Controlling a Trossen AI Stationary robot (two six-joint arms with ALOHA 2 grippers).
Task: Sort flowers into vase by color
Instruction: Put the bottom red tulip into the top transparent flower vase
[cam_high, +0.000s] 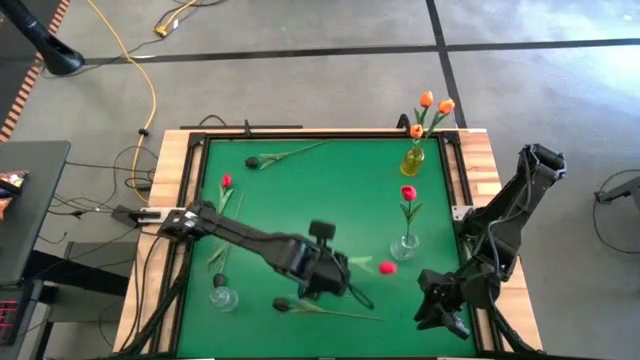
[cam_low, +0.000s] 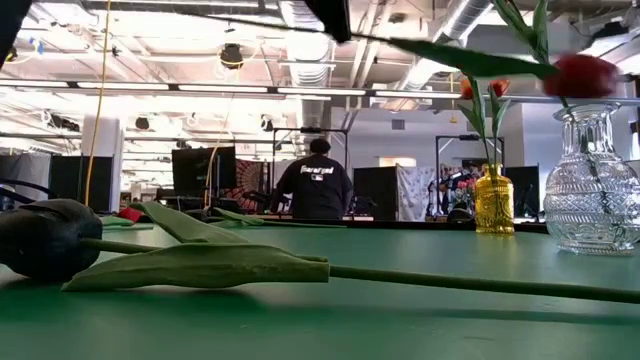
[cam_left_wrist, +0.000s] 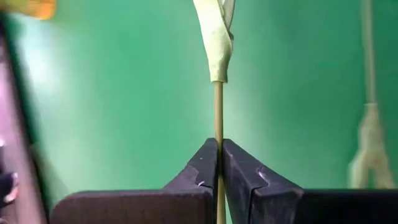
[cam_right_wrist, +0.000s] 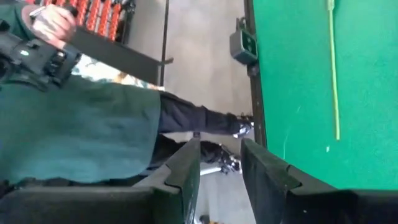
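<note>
**Thin stem, narrow pinch: the red tulip could slip or swing**

The left gripper was clenched on the thin stem of a red tulip, near the middle of the green bench, its fingers pressed flat against the stem from both sides. The hold sat far from the head, so the flower probably could pivot or slide through the pads once carried, and a drooping head would make threading the stem into a narrow neck harder.

The nearest clear glass vase already held one red tulip; a careless approach might have knocked it over or tangled the leaves. The yellow vase with orange tulips stood at the far edge, and another clear vase waited empty near the left front. Dark tulips lay on the bench close by and could be dragged.

The right gripper rested off the bench's right front corner, its fingers apart and holding nothing.
</note>
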